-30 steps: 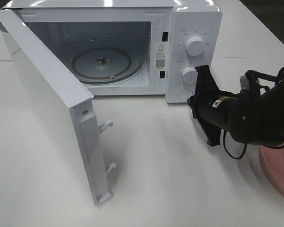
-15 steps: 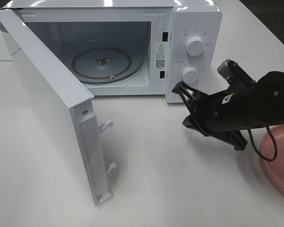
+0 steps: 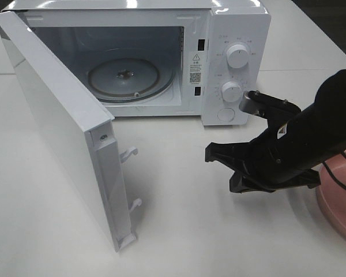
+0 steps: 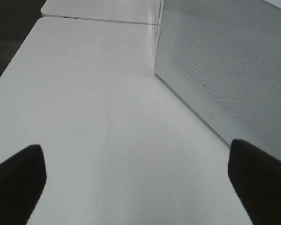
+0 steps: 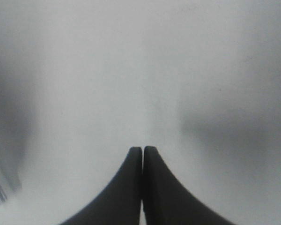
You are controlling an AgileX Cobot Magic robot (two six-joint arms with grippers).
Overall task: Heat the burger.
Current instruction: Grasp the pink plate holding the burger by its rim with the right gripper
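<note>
Burger: unseen by us; dish (image 3: 337, 214) lies four o'clock of right gripper (image 3: 209, 153), jaws pressed together, empty; left gripper (image 4: 138, 165) gapes wide.

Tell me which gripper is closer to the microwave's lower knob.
Right. The right gripper, shut, is over the table just in front of the lower knob. The left gripper, open, is outside the high view, beside a perforated white panel, with no knob in sight.
</note>
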